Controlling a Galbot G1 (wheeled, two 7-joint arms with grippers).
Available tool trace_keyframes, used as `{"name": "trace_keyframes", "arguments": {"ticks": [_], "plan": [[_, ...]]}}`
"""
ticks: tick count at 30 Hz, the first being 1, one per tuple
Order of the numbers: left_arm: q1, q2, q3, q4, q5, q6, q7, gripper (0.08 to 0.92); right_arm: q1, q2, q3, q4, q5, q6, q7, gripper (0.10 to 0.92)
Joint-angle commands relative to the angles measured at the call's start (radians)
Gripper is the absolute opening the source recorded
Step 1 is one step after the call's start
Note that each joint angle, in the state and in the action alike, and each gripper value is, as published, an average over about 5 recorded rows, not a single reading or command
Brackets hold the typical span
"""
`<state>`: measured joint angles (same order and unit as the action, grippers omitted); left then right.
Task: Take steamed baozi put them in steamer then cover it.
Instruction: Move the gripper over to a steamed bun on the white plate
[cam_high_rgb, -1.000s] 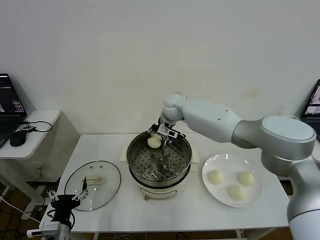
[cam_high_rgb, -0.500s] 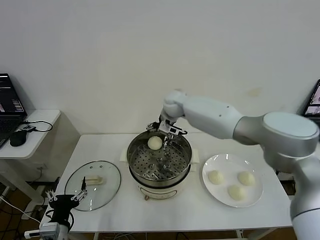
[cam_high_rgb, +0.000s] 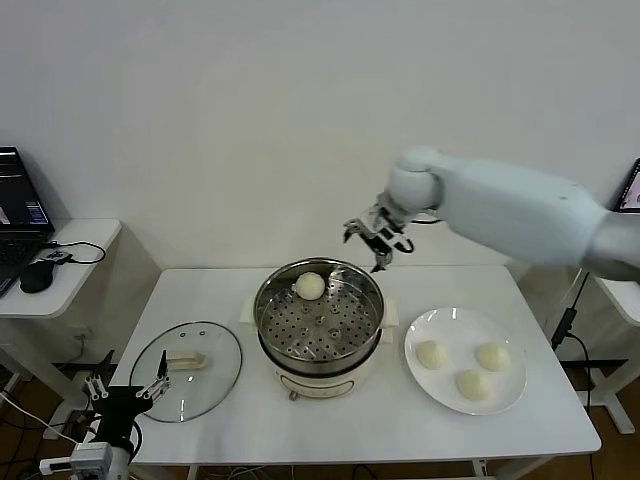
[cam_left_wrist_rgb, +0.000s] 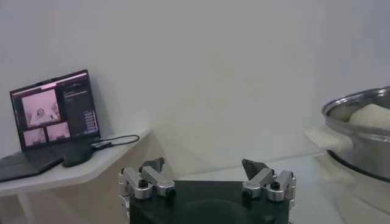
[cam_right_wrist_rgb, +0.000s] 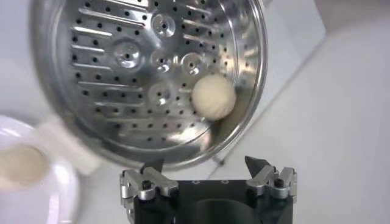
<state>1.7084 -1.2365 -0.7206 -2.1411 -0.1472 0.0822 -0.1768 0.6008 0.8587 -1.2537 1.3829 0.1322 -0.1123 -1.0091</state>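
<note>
I am working over a white table (cam_high_rgb: 230, 300) with the steamer (cam_high_rgb: 318, 325) at its centre; a plate (cam_high_rgb: 440, 330) is lying to the steamer's right, carrying three baozi (cam_high_rgb: 431, 354); the cover (cam_high_rgb: 187, 357) is lying flat on the table to the steamer's left. One bun (cam_high_rgb: 310, 286) is sitting on the perforated tray, against the far wall. My right gripper (cam_high_rgb: 376, 241) is hanging empty with jaws apart, above and just behind the steamer's far right rim. The three baozi are lying to my right and nearer me than that gripper; being round, they offer no long axis to match; my right arm is clearly the nearer one. That arm is reaching in from the right, wrist angled down. My left gripper (cam_high_rgb: 125, 392) is parked high by the table's near left corner, open, close to the cover.
</note>
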Motion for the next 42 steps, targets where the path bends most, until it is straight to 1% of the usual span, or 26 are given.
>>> {"name": "trace_keyframes", "arguments": {"ticks": [1,7,14,18,22,33,42], "plan": [[-0.001,0.001,0.001,-0.002,-0.002,0.003,0.001,0.823,-0.02,-0.26,0.004,0.147,0.05,-0.164,-0.022,0.823],[-0.009,-0.001,0.008,0.013,0.004,0.002,0.002,0.823,-0.211,-0.384,0.113,0.174,-0.047,-0.16,-0.021,0.823],[-0.002,0.0,0.005,0.009,0.008,-0.002,0.003,0.823,-0.49,-0.412,0.303,0.148,-0.175,-0.149,-0.006,0.823],[0.004,-0.002,0.0,0.008,0.011,-0.002,0.003,0.823,-0.629,-0.381,0.386,0.113,-0.213,-0.143,0.007,0.823],[0.011,-0.007,-0.003,0.003,0.015,-0.002,0.003,0.823,-0.691,-0.329,0.427,0.073,-0.238,-0.137,0.021,0.823],[0.021,-0.011,-0.02,-0.003,0.015,-0.004,0.003,0.823,-0.714,-0.173,0.45,-0.029,-0.256,-0.135,0.056,0.823],[0.02,-0.009,-0.025,0.001,0.015,-0.004,0.003,0.823,-0.72,-0.105,0.449,-0.078,-0.275,-0.142,0.063,0.823]]}}
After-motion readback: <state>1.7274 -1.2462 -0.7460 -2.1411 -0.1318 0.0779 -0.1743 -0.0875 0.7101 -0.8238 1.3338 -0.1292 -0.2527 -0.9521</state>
